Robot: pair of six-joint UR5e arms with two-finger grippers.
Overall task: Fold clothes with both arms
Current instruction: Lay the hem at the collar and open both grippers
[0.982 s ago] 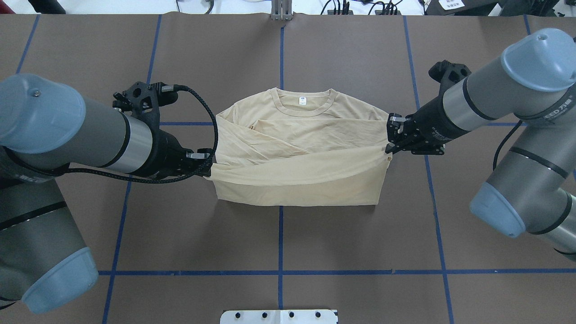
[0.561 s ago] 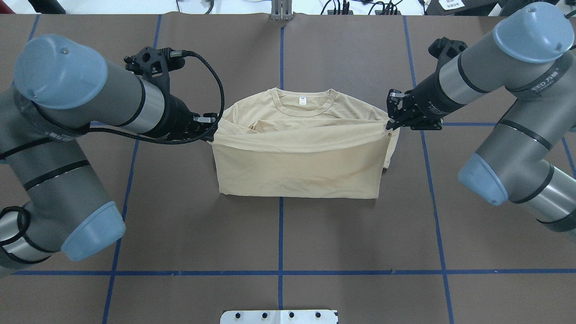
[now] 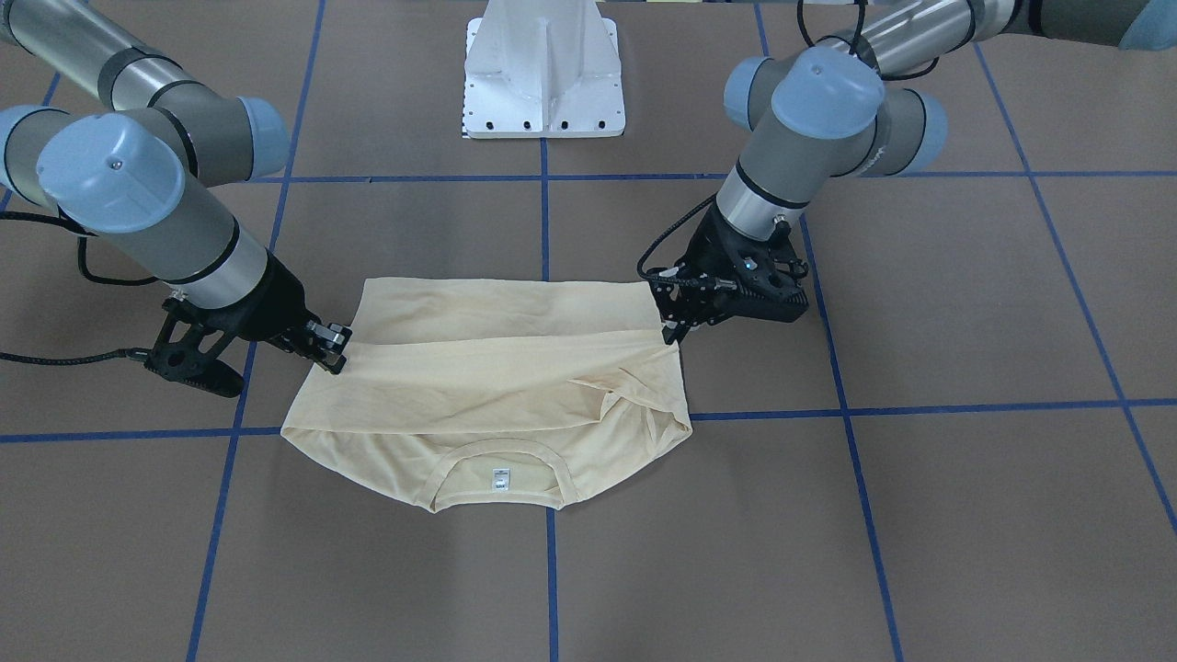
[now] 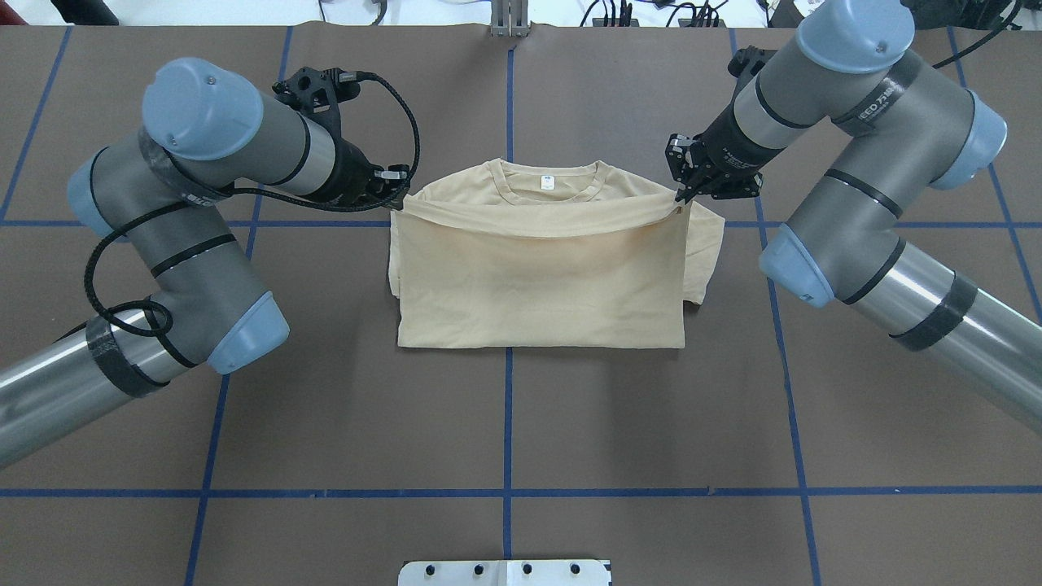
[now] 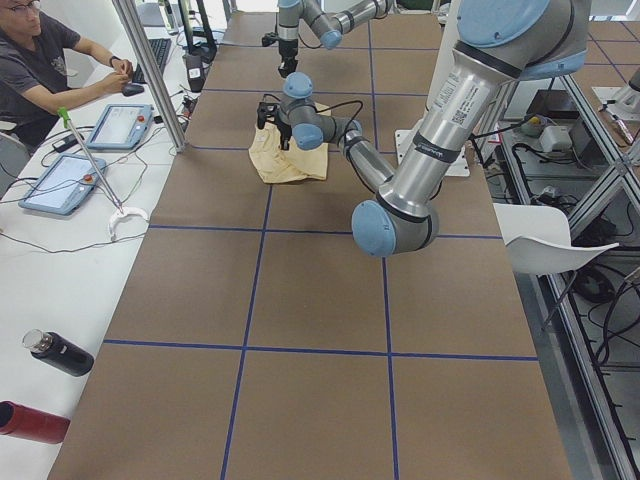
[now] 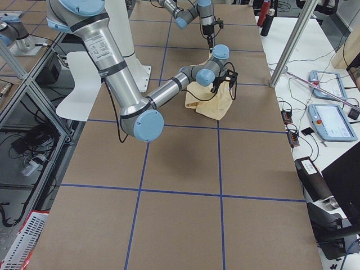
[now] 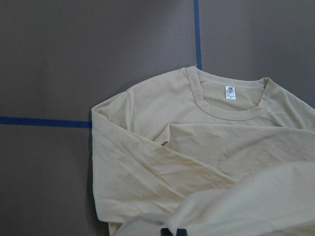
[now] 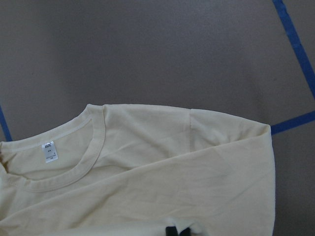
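Near edge, robot side: white pedestal base (image 4: 505,572) sits on the table (image 4: 692,423). The table top is covered in a matte brown sheet, ruled into large squares by blue tape (image 4: 506,431).

Mid-table: pale cream-yellow T-shirt (image 4: 537,285) lies across the centre tape line, print not visible. Its lower half is doubled over toward the collar. The fold line rests on the sheet on the robot's side; the hem edge is lifted just short of the collar. A strip of the lower layer shows past the fold's right side. The white neck label (image 4: 547,182) is uncovered beyond the hem.

Left gripper (image 4: 394,202): jaws clenched on the hem's left corner. Right gripper (image 4: 680,195): jaws clenched on the hem's right corner. The hem sags slightly between them. Left arm (image 4: 212,138) and right arm (image 4: 855,98) are both bent at the elbow, wrists angled inward.

Far edge: the brown sheet ends, with black cables (image 4: 619,12) on a white surface beyond.

Room, left side view: a white bench (image 5: 60,260) runs along the operators' side. On it are a red bottle (image 5: 30,420), a black bottle (image 5: 58,352) and two control tablets (image 5: 122,125). A metal post (image 5: 150,75) stands at the table's edge, and a person (image 5: 45,60) sits at the bench's far end. A white body shell is on the robot's side.
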